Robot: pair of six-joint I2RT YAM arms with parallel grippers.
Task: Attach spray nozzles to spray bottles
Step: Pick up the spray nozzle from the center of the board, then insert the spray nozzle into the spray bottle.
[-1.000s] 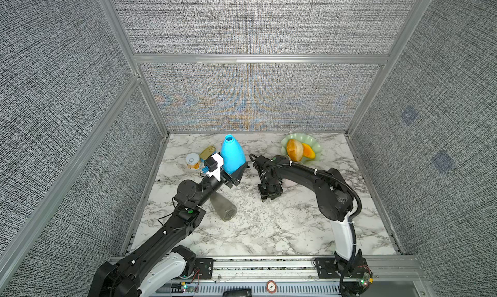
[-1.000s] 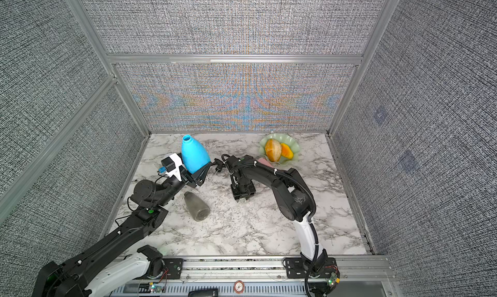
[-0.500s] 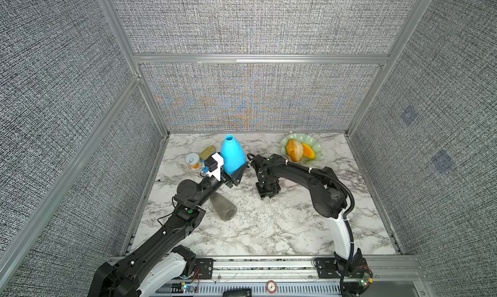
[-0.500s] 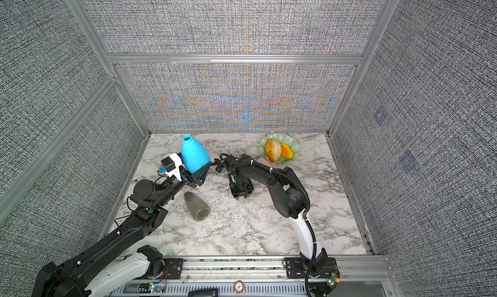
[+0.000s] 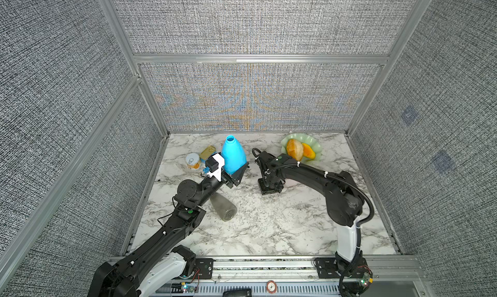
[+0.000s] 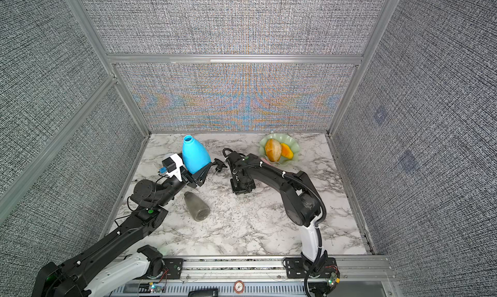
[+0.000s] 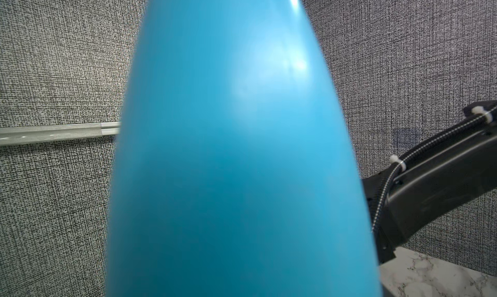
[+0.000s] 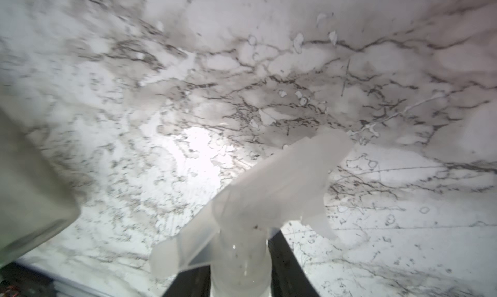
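Only the right arm has shifted in the last second: its elbow swung a little toward the middle and is back out, while the left arm has stayed put. The right gripper (image 5: 269, 189) points straight down, low over the table (image 5: 269, 228) near its middle. In the right wrist view its two dark fingers press on either side of the collar of the white nozzle (image 8: 269, 190), so the jaws are clamped on it. The spray head juts out beyond the fingers above the marble. Whether the nozzle is clear of the table I cannot tell.

The left gripper (image 5: 232, 173) is clamped on the wide base of the blue bottle (image 5: 232, 154). It holds the bottle off the table, nearly upright, with the open neck up and no nozzle on it. The bottle fills the left wrist view.

The black nozzle (image 6: 219, 165) lies on the table between the blue bottle and the right wrist. The grey bottle (image 5: 223, 208) lies on its side just beside the left forearm, also without a nozzle. Two cans (image 5: 193, 161) stand behind the left gripper near the left wall. A green dish (image 5: 316, 147) with orange pieces sits at the back right.
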